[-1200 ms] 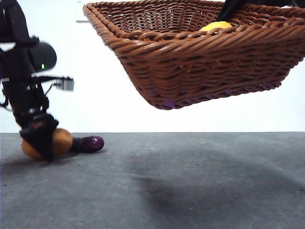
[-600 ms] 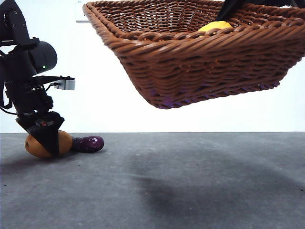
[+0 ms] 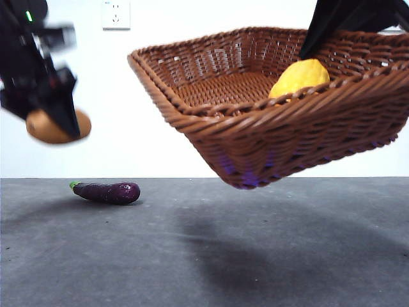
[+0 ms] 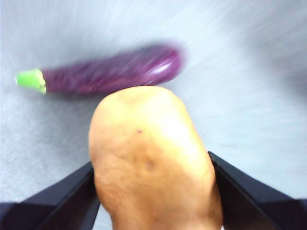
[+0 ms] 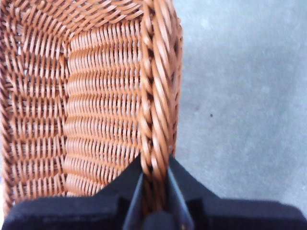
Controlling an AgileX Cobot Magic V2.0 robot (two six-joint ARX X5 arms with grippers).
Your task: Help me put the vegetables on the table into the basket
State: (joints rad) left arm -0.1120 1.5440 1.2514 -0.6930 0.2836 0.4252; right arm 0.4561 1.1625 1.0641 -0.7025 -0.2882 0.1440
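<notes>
- The left gripper (image 3: 54, 121) is hanging high above the table (image 3: 204, 256) near its left edge, blurred in the front view, its two black jaws pinching the orange-brown potato (image 4: 151, 163) between them.
- In the left wrist view the potato is filling the gap between the jaws, bulging out past both of them, well clear of the surface.
- The purple eggplant (image 3: 106, 192) is lying on its side on the table, below the lifted potato and a little toward the middle, its green stem pointing to the left edge; nothing is touching it.
- The right gripper (image 5: 154, 179) is clamping the braided rim of the basket (image 3: 255, 121), one jaw inside the wall and one outside.
- The basket is hanging in the air above the right half of the table, tilted so that its open top is facing the front camera.
- The yellow lemon-like piece (image 3: 299, 78) is resting inside the basket, near its right side.
- The table is showing as a dark grey, mottled surface, with the basket's shadow falling across its middle.
- Behind it a plain white wall is standing, with a white socket (image 3: 115, 14) high on the left.
</notes>
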